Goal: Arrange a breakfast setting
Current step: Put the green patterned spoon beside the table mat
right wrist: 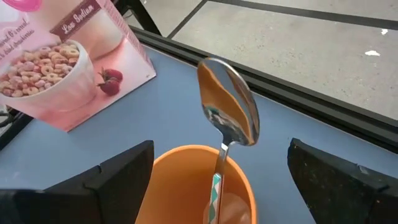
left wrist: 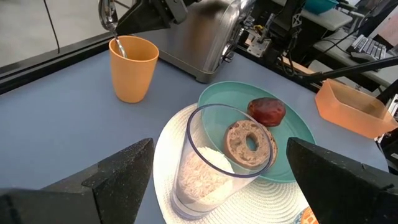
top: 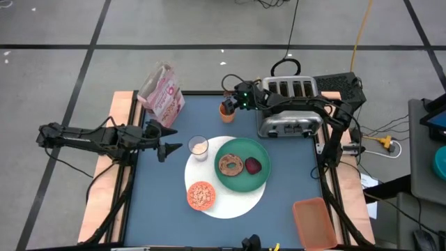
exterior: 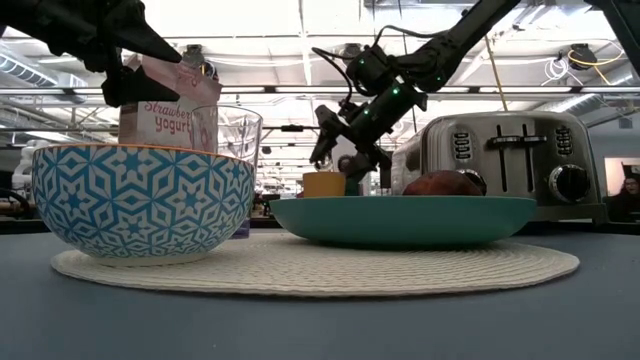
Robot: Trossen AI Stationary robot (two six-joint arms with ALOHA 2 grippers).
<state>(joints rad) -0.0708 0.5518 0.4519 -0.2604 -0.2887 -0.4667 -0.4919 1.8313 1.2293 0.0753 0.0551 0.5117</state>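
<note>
Silver spoon [right wrist: 226, 118] standing upright in orange cup [top: 228, 111], right end effector [top: 228, 100] open just above it, left end effector [top: 173, 147] open, empty, beside milk glass [top: 198, 148]

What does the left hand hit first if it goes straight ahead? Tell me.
Likely the milk glass: it stands on the mat right between and ahead of the open left hand. Beyond it lies the plate; depth is a guess.
</note>
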